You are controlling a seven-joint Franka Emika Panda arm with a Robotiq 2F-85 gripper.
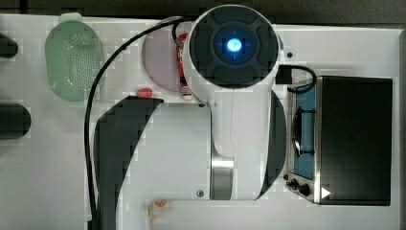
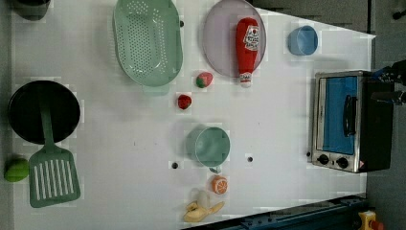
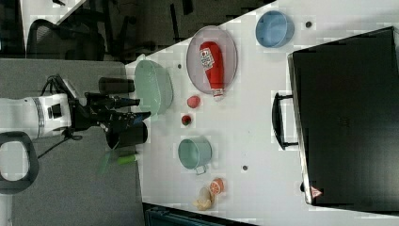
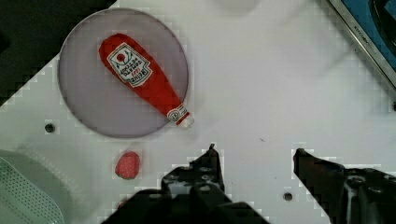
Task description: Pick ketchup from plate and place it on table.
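Note:
The ketchup [image 4: 140,77], a slim red bottle with a white label and white cap, lies flat on the pale lilac plate [image 4: 88,112]. Its cap end reaches over the plate's rim. The left view has the ketchup [image 2: 247,48] on the plate [image 2: 218,40], and the right view has the ketchup [image 3: 212,63] on the plate [image 3: 195,75]. In the top view the arm covers part of the ketchup [image 1: 182,72] and plate [image 1: 160,57]. My gripper [image 4: 256,154] hangs open above the white table [image 4: 280,84], beside the cap end, holding nothing. In the right view the gripper [image 3: 141,109] is well above the table.
A green perforated basket [image 2: 148,40] lies beside the plate, a blue bowl [image 2: 302,40] on its other side. Two strawberry pieces [image 2: 204,79] sit near the plate's rim. A toaster oven [image 2: 344,122], a green cup [image 2: 208,146], a black pan [image 2: 43,112] and a spatula [image 2: 52,177] stand farther off.

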